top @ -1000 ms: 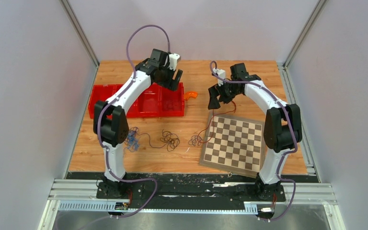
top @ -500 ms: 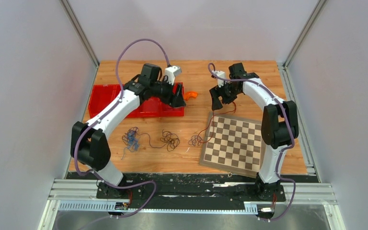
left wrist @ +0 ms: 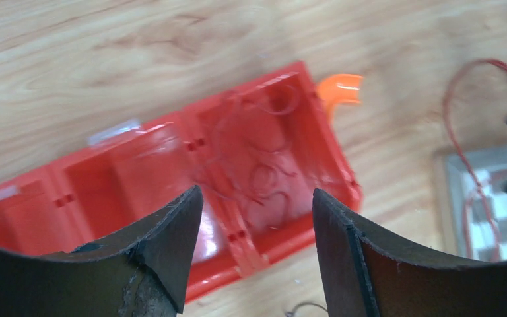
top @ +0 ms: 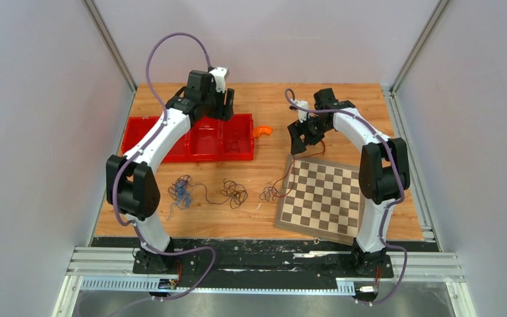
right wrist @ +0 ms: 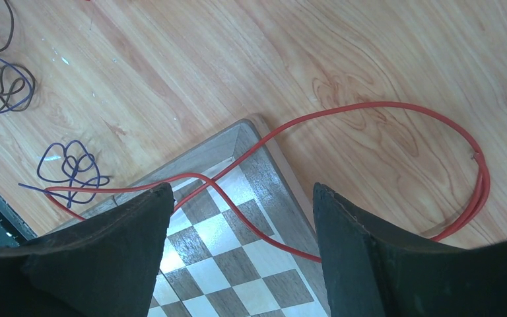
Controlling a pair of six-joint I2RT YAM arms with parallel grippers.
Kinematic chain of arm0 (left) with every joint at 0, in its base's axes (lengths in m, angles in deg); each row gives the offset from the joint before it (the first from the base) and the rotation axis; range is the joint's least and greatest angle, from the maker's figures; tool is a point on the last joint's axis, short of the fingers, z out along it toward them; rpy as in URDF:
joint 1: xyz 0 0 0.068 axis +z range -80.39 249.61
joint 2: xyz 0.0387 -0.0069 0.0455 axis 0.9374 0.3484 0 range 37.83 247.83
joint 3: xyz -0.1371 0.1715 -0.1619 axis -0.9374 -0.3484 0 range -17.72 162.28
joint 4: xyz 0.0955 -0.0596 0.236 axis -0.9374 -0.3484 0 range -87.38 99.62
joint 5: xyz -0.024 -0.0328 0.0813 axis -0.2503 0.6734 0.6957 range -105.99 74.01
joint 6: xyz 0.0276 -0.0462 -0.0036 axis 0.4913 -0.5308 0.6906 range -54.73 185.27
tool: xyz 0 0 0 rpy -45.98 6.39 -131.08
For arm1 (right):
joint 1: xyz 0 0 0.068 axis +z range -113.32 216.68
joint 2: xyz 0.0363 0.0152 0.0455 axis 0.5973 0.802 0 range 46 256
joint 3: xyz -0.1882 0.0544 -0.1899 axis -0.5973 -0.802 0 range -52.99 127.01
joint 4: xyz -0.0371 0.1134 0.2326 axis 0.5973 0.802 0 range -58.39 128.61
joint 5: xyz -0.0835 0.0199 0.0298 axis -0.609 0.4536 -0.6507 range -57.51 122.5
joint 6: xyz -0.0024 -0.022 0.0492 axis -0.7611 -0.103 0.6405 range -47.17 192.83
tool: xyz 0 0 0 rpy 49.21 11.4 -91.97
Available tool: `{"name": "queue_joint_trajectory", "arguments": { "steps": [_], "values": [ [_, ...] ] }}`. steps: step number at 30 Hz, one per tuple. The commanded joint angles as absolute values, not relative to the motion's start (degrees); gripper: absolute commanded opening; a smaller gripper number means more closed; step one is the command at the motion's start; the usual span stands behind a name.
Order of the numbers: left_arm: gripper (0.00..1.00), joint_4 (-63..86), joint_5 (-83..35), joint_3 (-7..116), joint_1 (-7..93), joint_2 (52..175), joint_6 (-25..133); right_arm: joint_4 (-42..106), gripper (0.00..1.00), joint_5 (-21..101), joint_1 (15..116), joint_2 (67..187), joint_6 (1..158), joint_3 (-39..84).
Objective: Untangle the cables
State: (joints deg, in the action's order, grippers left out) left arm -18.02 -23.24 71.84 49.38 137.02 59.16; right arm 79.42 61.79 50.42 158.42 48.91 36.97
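**Right wrist view: spread gripper poised over a red cable**

Spread and empty, the right gripper (right wrist: 241, 191) hangs above the far-left corner of the chessboard (right wrist: 237, 264). A red cable (right wrist: 383, 105) loops there across board and bench (right wrist: 171, 66), its near end meeting a small dark-blue curl (right wrist: 72, 165). The left gripper's work over the red tray seems the step in hand, while the right one waits. Next, lower onto one strand, close, and lift slowly so the curl slips off.

The left gripper (left wrist: 256, 193), also spread and empty, hovers over the red tray (left wrist: 125, 168). Its right-end compartment holds a second red cable (left wrist: 257, 178).

Count:
- two grippers
- one tray
- one chessboard
- one orange piece (left wrist: 340, 89)
- three clumps on the bench, counting that curl with the blue clump (top: 182, 191) and dark clump (top: 235, 193)
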Motion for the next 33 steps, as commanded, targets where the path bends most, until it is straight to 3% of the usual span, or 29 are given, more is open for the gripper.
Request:
{"name": "queue_joint_trajectory", "arguments": {
  "steps": [1, 8, 16, 22, 26, 33],
  "values": [
    [0.7, -20.15, -16.22, 74.3, 50.92, 141.42, 58.0, 78.9, 0.75, 63.28, 50.62, 157.13, 48.67, 37.85],
    [0.66, -16.91, -17.75, 74.97, 50.98, 146.25, 58.16, 78.57, 0.76, 62.77, 50.46, 157.31, 48.81, 37.46],
    [0.49, -16.86, -20.71, 76.88, 50.8, 151.97, 58.03, 78.58, 0.76, 63.03, 50.01, 157.63, 49.26, 37.1],
    [0.14, -14.96, -21.58, 75.1, 49.08, 152.11, 58.63, 78.56, 0.75, 62.93, 49.92, 157.75, 49.19, 37.18],
    [0.01, -13.05, -20.38, 73.72, 46.92, 151.64, 59.66, 78.63, 0.75, 63.01, 49.87, 158.26, 49.49, 37.41],
    [0.0, -15.12, -19.68, 75.06, 46.58, 157.35, 55.96, 78.76, 0.75, 63.1, 49.93, 158.54, 49.89, 37.41]
  ]
}}
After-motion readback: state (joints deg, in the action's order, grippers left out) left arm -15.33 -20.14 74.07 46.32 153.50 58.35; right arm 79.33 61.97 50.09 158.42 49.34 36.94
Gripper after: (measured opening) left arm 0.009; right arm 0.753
